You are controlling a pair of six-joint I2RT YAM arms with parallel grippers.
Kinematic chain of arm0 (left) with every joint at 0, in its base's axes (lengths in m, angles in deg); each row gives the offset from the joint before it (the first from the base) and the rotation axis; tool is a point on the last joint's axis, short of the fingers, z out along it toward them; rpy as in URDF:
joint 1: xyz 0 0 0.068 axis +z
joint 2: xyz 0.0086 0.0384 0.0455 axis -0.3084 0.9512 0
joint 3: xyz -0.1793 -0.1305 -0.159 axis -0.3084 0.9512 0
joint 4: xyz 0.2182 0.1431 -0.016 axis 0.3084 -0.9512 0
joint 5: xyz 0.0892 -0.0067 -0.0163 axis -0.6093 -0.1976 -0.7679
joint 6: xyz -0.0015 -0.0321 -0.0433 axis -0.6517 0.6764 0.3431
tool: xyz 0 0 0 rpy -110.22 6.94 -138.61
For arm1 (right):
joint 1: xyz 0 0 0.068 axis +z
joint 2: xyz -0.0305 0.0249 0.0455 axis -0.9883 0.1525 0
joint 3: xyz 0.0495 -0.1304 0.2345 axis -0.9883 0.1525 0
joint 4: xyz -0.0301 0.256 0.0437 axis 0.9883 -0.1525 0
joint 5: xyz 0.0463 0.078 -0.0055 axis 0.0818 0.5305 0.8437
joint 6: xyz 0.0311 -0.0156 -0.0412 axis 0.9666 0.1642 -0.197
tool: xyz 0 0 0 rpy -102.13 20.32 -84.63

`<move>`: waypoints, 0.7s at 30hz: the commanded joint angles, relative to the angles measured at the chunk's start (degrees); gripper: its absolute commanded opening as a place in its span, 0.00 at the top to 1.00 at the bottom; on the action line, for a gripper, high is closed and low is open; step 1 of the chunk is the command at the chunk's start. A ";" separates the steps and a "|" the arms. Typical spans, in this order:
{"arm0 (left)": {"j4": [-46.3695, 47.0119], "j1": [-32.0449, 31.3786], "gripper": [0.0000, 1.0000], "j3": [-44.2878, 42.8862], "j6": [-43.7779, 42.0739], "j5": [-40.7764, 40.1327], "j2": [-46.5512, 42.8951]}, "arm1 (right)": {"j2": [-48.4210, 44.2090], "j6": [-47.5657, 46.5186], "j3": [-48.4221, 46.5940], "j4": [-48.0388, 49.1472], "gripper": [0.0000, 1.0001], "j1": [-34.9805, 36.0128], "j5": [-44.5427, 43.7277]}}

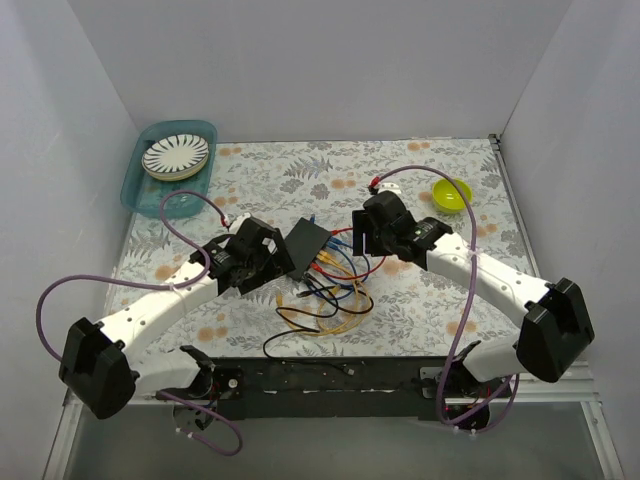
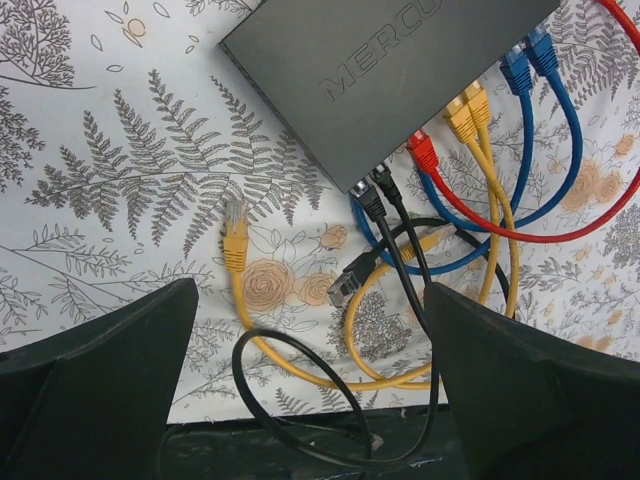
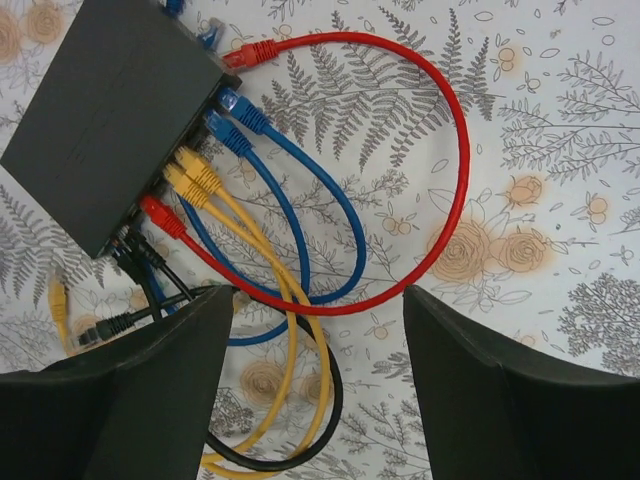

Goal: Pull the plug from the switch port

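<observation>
At the middle of the flowered table, between the two arms, the switch is seen lying flat, its sockets turned toward the heaped cables. The left gripper and the right gripper are both held apart and empty, near the box. Nothing pins the box, so it could be dragged along by a pull. A wrong lead could be caught in the tangle. An unpressed latch could jam the red plug.

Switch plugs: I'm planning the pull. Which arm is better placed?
Likely right: the right hand faces the switch's plugged edge, cables leading between its fingers; the left hand faces a corner.
</observation>
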 commanded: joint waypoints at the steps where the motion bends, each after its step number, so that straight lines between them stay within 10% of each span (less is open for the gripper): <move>1: 2.47 -0.01 0.02 1.41 1.86 1.60 1.24 | 3.49 -0.16 -0.97 7.95 0.27 -3.90 10.39; 6: 0.98 0.69 0.02 3.08 5.29 1.78 5.28 | 15.79 -0.25 -8.95 5.51 0.56 -6.89 12.17; 21: 6.07 7.98 0.34 7.22 1.96 9.42 14.59 | 27.77 -0.34 -10.92 3.21 0.71 -9.97 15.15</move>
